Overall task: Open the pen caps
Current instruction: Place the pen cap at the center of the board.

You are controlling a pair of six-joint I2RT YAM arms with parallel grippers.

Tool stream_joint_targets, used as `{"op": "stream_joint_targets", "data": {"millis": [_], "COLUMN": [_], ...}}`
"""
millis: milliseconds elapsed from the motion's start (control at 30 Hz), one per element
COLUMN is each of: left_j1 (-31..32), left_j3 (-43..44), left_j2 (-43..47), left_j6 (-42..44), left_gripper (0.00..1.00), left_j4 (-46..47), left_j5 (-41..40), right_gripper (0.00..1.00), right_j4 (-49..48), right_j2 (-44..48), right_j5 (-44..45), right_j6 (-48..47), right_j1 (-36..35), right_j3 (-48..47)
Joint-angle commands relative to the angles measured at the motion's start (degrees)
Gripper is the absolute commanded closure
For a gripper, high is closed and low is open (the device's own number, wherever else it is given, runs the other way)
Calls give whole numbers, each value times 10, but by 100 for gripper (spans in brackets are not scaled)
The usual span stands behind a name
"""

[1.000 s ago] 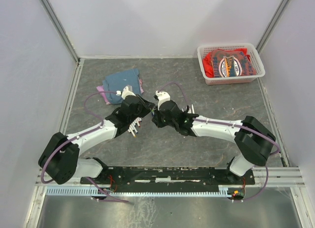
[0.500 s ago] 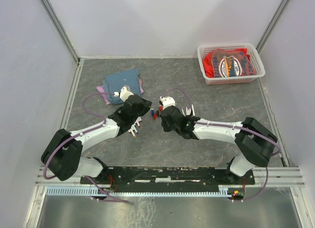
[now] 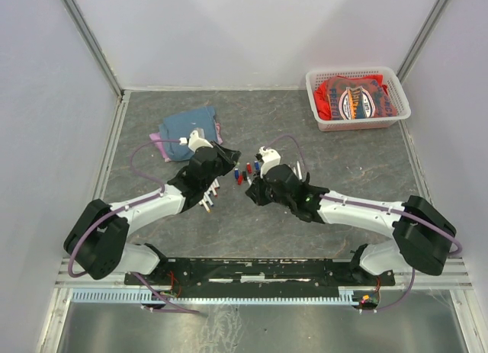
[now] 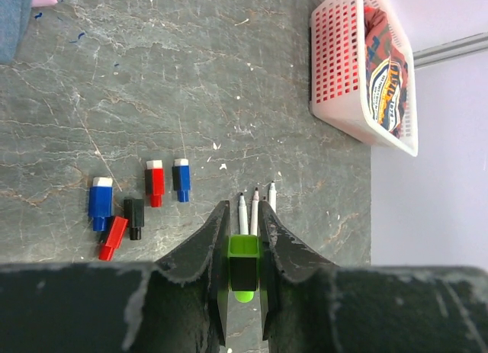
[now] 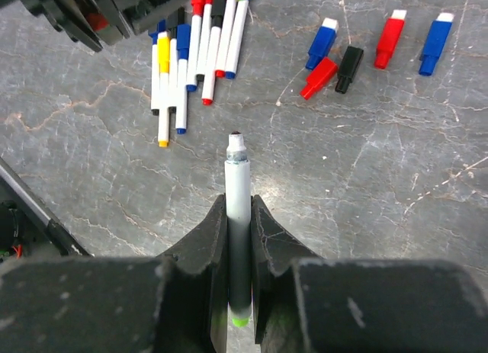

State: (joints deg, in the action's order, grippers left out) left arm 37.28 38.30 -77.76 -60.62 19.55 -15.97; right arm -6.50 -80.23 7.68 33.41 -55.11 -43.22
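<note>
Green cap (image 4: 243, 246) sits pinched in my left gripper (image 4: 243, 227), bottom centre of its wrist view. My right gripper (image 5: 239, 212) clamps the bared pen barrel (image 5: 236, 178), tip pointing up-frame. Farther off, the loose caps (image 4: 134, 217) lie up-left of the left grip, where I judge this one belongs.

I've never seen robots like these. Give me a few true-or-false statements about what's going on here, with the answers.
1. The left gripper pinches a green cap. True.
2. The right gripper is empty. False: it grips an uncapped pen.
3. Five loose caps lie on the table. True.
4. The basket holds pens. False: it holds red cloth.
</note>
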Motion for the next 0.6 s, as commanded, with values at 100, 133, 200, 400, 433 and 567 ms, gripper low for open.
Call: {"op": "stream_joint_targets", "data": {"millis": [100,133,200,400,433,567], "left_j1": [-3,-2,-3,-4,-3,-3], "left_j3": [90,104,130,194,203,232], "left_j2": [-47,-58,-83,-160,-170,-205], "left_j6": [86,100,122,170,177,195], "left_gripper": [97,97,97,97,97,97], "left_j4": [-89,-107,-133,-203,-211,-223], "left_j5": [6,5,2,-23,-26,-28], "right_gripper": [99,99,99,99,99,99], "right_j4": [23,31,42,81,84,93], "right_j2": [18,15,3,-50,-59,-92], "right_j5": [26,33,43,73,75,92], "right_j6": [2,0,-5,-21,-22,-25], "right_j1": [44,52,65,92,96,104], "right_j3": [-6,-9,-14,-48,-53,-71]}}
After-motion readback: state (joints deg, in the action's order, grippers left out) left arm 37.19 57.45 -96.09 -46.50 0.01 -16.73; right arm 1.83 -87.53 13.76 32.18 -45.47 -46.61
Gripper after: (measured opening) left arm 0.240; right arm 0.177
